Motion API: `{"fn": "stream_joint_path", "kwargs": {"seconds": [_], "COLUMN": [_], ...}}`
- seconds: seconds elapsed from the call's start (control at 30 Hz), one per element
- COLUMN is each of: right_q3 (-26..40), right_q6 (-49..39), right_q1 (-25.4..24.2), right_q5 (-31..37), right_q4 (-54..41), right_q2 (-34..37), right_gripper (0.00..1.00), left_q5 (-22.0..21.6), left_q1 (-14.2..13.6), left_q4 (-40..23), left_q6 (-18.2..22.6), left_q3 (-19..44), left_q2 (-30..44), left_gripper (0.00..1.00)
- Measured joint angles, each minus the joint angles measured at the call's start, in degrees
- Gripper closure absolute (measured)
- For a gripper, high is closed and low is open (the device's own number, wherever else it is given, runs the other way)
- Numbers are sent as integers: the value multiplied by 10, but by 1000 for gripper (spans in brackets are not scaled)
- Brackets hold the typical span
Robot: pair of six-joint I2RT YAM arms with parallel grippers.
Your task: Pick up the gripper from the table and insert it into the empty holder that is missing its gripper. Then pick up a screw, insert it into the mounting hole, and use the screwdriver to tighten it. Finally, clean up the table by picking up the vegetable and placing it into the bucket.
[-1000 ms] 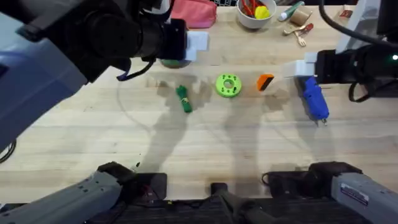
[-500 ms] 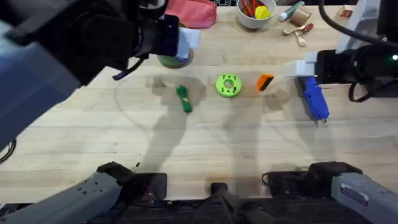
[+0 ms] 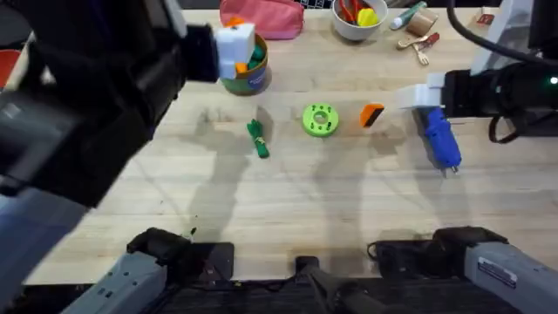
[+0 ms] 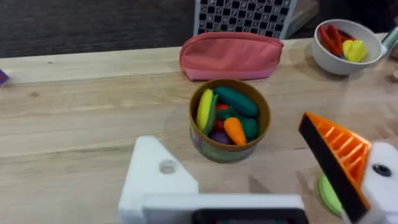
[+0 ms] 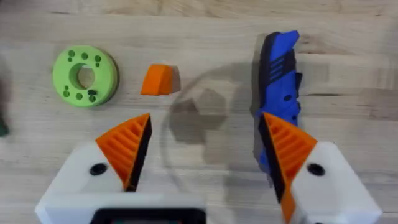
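We find no words, numbers or brand marks that can be read in these views. A small pale label sits on the right arm's grey link [image 3: 500, 272] at the lower edge of the overhead view, but its print is too small for us to make out. A black-and-white checkered board [image 4: 244, 15] stands behind the bench; it carries a pattern and no lettering we can read.

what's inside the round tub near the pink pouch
The tub holds toy vegetables: a yellow-green piece, a dark green one, an orange carrot and something purple below. Whatever lies deeper is covered by these. The pink pouch sits behind it.
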Motion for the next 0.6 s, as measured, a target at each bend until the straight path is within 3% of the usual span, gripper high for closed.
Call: {"fn": "stream_joint_path", "kwargs": {"seconds": [0.27,0.43,0.6], "right_q3": [0,0,0], "right_q6": [0,0,0], "right_q1": [0,0,0], "right_q5": [0,0,0], "right_q4": [0,0,0], "right_q2": [0,0,0], "right_gripper": [8,8,8], "left_q5": [181,321,432], "left_q1": [100,127,142], "left_q4": [100,159,199], "left_q6": [24,60,73], "left_q3": [-135,-210,-299], "left_q2": [-100,-176,-251], "left_gripper": [15,16,15]}}
